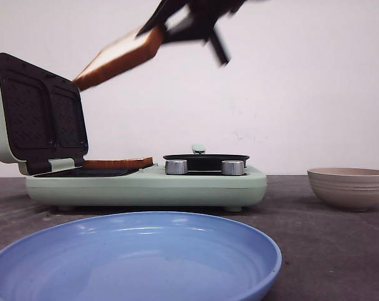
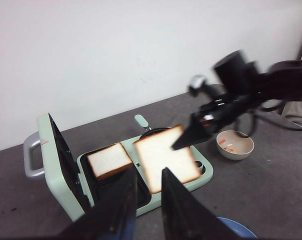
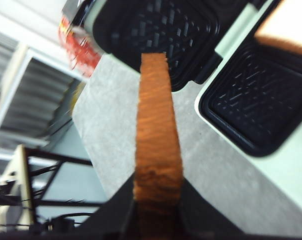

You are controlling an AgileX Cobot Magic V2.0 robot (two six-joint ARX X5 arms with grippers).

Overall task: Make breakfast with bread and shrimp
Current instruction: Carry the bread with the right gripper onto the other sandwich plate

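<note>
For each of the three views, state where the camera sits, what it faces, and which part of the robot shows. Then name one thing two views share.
Front: low at table edge, facing the sandwich maker; right gripper overhead.
Left wrist: high on the left arm, looking down; left gripper shows.
Right wrist: looking along the held bread slice between its fingers.
Shared: that slice appears in all.

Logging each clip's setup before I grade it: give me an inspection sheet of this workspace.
Surface: dark grey table, scuffed.
Job's things: held bread slice in the air above the open green sandwich maker; second bread slice lying on its plate; shrimp not clearly seen.
Clutter: blue plate near the camera; beige bowl with something orange inside.
Grippers: right gripper shut on the held bread slice; left gripper open, holding nothing.
Cables: dark cables on the right arm.
Surroundings: plain white wall.
</note>
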